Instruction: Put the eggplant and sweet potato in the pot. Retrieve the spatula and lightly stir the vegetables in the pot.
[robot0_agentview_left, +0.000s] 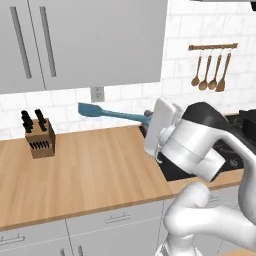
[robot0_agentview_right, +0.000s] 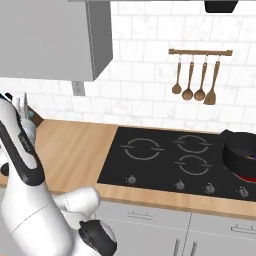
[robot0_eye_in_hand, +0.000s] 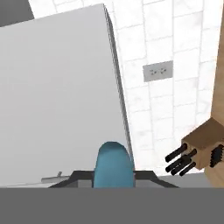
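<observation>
Blue spatula (robot0_agentview_left: 107, 113) is clamped in the end effector (robot0_agentview_left: 148, 119) (blade leading); I'd carry it level toward the far-off pot (robot0_agentview_right: 241, 154), then stir gently.

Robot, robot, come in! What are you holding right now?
Fingers shut on the spatula, held up in the air over the counter. Pot waiting on the stove's right side. Knife block off to the left, nothing blocking.

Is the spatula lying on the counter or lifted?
Lifted: the spatula hangs in the air above the counter, held level by the claw.
</observation>
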